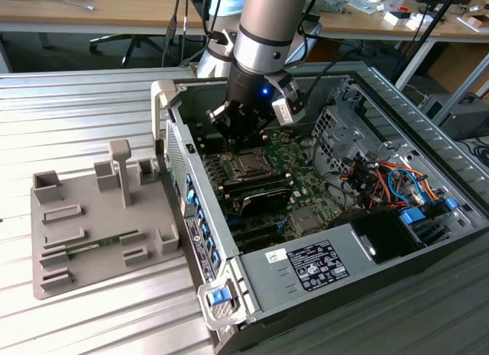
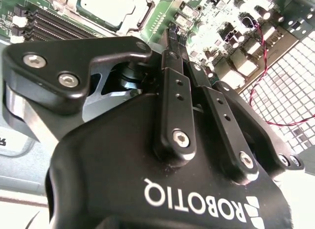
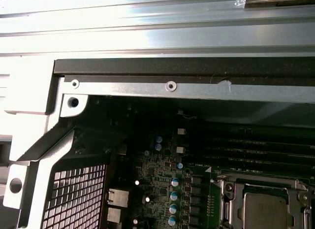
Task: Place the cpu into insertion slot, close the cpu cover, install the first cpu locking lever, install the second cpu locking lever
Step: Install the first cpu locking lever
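The gripper (image 1: 243, 133) is hovering clenched and empty just above the cpu (image 1: 248, 163), which is sitting under its cover (image 3: 231, 202).

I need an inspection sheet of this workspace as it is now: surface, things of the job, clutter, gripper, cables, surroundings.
Surface: ribbed metal table carrying an open computer case and a grey fixture tray on the exterior view's left.
Job's things: cpu lies in the insertion slot on the green motherboard; cpu cover seems to frame it; levers' state cannot be told.
Clutter: nothing seen loose; a green strip-shaped part sits in the tray.
Gripper: gripper hangs just above the socket area; it is shut.
Cables: coloured bundle inside the case; red-black twisted wire.
Surroundings: wooden desks behind.
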You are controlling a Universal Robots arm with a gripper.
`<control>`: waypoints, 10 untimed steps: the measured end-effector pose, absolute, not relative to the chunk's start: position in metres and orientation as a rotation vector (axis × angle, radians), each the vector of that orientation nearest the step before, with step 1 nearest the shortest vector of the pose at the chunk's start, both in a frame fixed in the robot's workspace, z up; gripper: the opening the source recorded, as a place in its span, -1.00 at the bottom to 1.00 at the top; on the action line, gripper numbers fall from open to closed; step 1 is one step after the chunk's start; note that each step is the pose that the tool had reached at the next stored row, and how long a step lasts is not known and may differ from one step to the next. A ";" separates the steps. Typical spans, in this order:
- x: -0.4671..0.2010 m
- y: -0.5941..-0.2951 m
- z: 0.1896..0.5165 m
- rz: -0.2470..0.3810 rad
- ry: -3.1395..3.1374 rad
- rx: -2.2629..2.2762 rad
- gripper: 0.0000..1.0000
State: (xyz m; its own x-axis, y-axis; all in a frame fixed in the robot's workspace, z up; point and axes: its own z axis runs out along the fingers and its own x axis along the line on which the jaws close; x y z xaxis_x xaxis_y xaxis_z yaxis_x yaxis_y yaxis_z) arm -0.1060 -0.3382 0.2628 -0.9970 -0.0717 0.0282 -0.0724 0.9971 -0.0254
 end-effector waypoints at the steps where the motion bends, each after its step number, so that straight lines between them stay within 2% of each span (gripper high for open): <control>1: -0.106 -0.338 0.263 0.041 -3.112 0.112 -0.80; 10: -0.108 -0.338 0.263 0.041 -3.112 0.112 -0.80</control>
State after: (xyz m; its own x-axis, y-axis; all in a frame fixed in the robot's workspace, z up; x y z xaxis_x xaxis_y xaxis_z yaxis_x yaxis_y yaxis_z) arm -0.1079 -0.3382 0.2629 -0.9970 -0.0717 0.0283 -0.0724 0.9970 -0.0255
